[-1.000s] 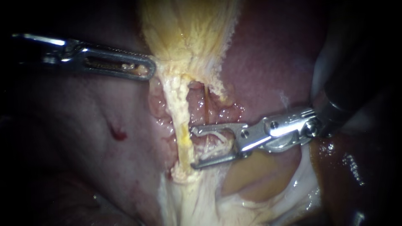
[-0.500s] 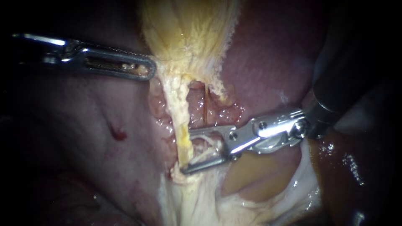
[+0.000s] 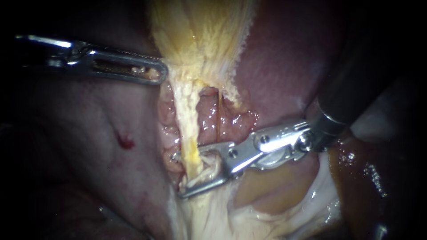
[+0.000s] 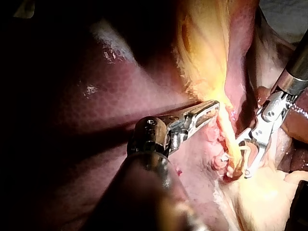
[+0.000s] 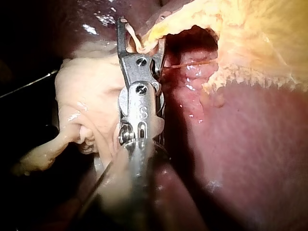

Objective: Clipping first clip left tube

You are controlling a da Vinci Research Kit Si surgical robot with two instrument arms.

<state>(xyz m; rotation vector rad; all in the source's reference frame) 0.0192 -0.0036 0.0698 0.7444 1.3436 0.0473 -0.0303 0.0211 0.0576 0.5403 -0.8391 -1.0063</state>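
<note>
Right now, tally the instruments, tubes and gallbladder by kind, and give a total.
Instruments: 2, left instrument and right instrument
Tubes: 2, left tube and right tube
Gallbladder: 1
Total: 5

We see a pale yellow, finely streaked gallbladder [image 3: 200, 35] against the dark maroon liver [image 3: 284, 58]. We also see the cream-yellow stringy left tube [image 3: 189, 129], a small bright red spot [image 3: 124, 143] on pink tissue, and our shiny silver right instrument [image 3: 178, 175] with its black shaft [image 3: 351, 89].
</note>
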